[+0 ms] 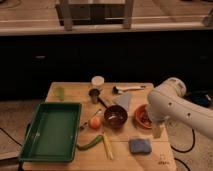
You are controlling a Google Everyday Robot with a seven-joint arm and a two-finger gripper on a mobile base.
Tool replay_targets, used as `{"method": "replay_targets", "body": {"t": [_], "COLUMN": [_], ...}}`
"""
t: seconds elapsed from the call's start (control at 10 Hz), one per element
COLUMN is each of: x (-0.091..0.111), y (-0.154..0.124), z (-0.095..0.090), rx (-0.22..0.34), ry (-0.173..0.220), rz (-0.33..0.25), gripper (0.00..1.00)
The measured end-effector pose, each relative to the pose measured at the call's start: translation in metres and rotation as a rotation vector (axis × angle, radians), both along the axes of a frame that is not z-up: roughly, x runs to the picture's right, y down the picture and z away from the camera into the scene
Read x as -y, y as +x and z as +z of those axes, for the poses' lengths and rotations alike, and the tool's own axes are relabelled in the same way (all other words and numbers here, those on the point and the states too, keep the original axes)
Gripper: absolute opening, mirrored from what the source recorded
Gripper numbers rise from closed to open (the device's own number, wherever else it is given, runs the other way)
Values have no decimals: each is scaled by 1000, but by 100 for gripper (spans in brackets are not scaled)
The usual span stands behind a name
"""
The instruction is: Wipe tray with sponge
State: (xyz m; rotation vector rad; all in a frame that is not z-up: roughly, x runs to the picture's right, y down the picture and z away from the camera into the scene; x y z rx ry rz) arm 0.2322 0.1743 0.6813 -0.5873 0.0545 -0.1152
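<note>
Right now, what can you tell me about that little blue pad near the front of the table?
The sponge is a small blue-grey rectangular pad with a darker edge. It looks soft and lies flat on the wooden table, near its front right corner. Nothing touches it: a yellow stick lies to its left and the orange bowl sits behind it. The gripper, under the white arm, hangs just behind and to the right, apart from it.

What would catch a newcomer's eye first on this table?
The big dark-green tray at the left front of the table, and the bulky white robot arm looming over the right edge; its gripper hangs beside the orange bowl. Between them sit a dark bowl mid-table and the blue-grey sponge near the front.
</note>
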Motion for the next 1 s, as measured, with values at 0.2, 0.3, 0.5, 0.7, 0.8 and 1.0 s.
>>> {"method": "replay_targets", "body": {"t": [0.2,0.3,0.5,0.7,0.8,1.0], "x": [-10,-15,-28,-35,-40,-48], "y": [-5,-8,-17,-22,-25,-32], "z": [2,3,9,13,16,26], "rx": [16,24,39,48,55,75], "ry": [-5,-5,-7,-5,-4,0], "rz": [-26,-40,-65,-79,-85,-91], "gripper": [80,80,80,80,80,80]}}
